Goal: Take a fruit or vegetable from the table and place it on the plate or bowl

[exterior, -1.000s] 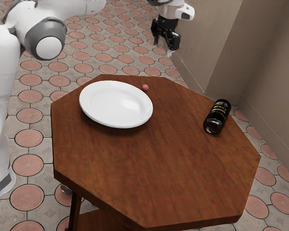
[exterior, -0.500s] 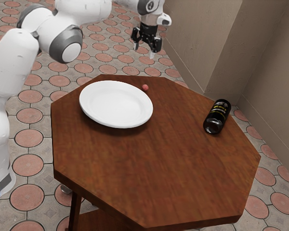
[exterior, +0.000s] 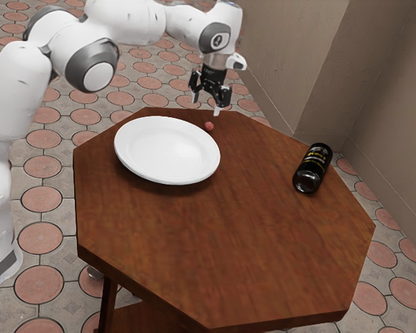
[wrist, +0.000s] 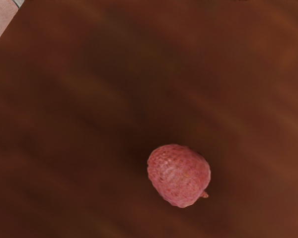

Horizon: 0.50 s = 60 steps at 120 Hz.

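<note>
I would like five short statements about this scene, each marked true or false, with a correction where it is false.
1. The small red fruit lies on the table, beside the white plate. True.
2. The fruit is on the plate. False: it lies on the wood just outside the rim.
3. The dark bottle stands upright. False: it lies on its side.
4. The fingers hang above the fruit without touching it. True.
5. The fingers are shut on the fruit. False: they are open and hold nothing.
</note>
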Each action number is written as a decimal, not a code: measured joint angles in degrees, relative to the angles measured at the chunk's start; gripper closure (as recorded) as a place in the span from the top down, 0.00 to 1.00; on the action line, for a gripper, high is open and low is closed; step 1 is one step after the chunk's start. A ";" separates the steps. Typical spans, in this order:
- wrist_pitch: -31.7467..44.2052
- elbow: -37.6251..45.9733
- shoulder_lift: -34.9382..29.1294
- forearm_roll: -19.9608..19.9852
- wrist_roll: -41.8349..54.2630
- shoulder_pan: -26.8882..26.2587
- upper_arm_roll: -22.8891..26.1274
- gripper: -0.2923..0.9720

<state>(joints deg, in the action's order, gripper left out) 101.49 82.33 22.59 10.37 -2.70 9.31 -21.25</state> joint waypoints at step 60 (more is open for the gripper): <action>10.29 4.46 0.21 -0.10 -0.20 -1.86 0.00 0.77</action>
<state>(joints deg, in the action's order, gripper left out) 111.78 86.79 22.80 10.27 -2.90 7.45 -21.25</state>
